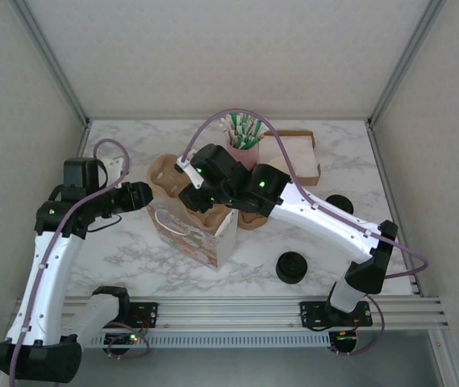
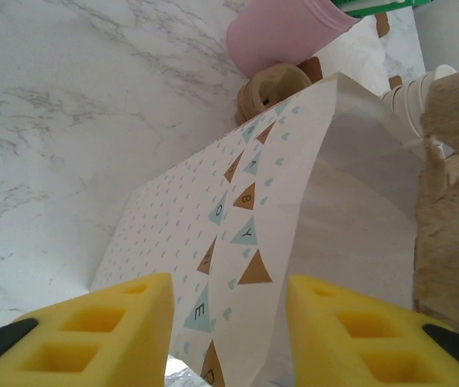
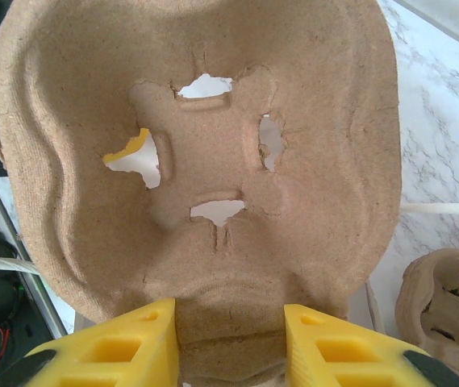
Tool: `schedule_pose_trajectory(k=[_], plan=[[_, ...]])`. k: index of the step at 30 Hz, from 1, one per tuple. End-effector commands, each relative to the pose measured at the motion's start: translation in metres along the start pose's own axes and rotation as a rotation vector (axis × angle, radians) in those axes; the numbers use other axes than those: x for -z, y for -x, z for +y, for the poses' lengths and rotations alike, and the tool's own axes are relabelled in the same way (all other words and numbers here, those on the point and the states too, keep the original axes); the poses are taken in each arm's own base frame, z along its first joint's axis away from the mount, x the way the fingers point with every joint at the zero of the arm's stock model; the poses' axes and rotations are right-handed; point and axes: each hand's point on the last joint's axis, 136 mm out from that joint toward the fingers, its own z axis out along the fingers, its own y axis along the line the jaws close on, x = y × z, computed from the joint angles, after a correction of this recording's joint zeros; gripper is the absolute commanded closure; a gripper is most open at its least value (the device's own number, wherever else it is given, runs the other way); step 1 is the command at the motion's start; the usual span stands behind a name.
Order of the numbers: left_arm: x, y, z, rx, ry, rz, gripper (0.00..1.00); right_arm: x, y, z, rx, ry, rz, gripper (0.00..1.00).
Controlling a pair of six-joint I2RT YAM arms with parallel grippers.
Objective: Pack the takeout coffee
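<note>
A patterned paper bag [image 1: 190, 235] stands open at mid-table; its printed wall [image 2: 213, 201] runs up the left wrist view. My left gripper [image 1: 144, 193] is at the bag's left rim, open, its yellow fingers [image 2: 124, 322] either side of the bag's edge without pinching it. My right gripper [image 3: 229, 322] is open at a brown pulp cup carrier [image 3: 213, 121] over the bag's mouth [image 1: 206, 216]. The carrier's edge [image 2: 451, 201] hangs beside the bag's inner wall. The carrier's pockets look empty. The takeout coffee is hidden from me.
A pink cup [image 1: 244, 149] of straws and a brown box [image 1: 300, 157] stand behind the bag. More carriers [image 1: 164, 173] lie nearby. Lidless cups [image 2: 411, 101] lie stacked by the bag. Black round things [image 1: 292, 268] sit front right and by the right arm [image 1: 340, 203].
</note>
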Motion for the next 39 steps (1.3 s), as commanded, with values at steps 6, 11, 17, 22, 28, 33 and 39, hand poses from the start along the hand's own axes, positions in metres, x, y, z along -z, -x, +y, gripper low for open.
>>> schedule_pose_trajectory(k=[6, 11, 17, 22, 28, 33, 39], plan=[[-0.003, 0.003, 0.004, 0.015, 0.021, -0.026, 0.65, 0.015, 0.0, -0.001, 0.012, -0.007, -0.012, 0.66], [0.0, 0.008, 0.008, 0.049, 0.038, -0.082, 0.7, 0.013, -0.008, 0.0, 0.031, -0.004, 0.019, 0.66], [0.0, 0.009, 0.006, 0.076, 0.016, -0.117, 0.71, 0.01, -0.016, 0.002, 0.062, 0.013, 0.054, 0.66], [-0.002, 0.008, 0.008, 0.092, 0.019, -0.112, 0.71, 0.009, -0.018, 0.007, 0.073, 0.041, 0.067, 0.66], [0.0, 0.009, 0.006, 0.099, 0.01, -0.122, 0.71, 0.003, -0.028, 0.01, 0.088, 0.054, 0.115, 0.67], [0.001, 0.009, 0.006, 0.098, 0.013, -0.127, 0.7, -0.004, -0.035, 0.009, 0.101, 0.048, 0.161, 0.67], [0.002, 0.009, 0.005, 0.095, 0.011, -0.132, 0.69, -0.009, -0.04, 0.007, 0.113, 0.032, 0.195, 0.67]])
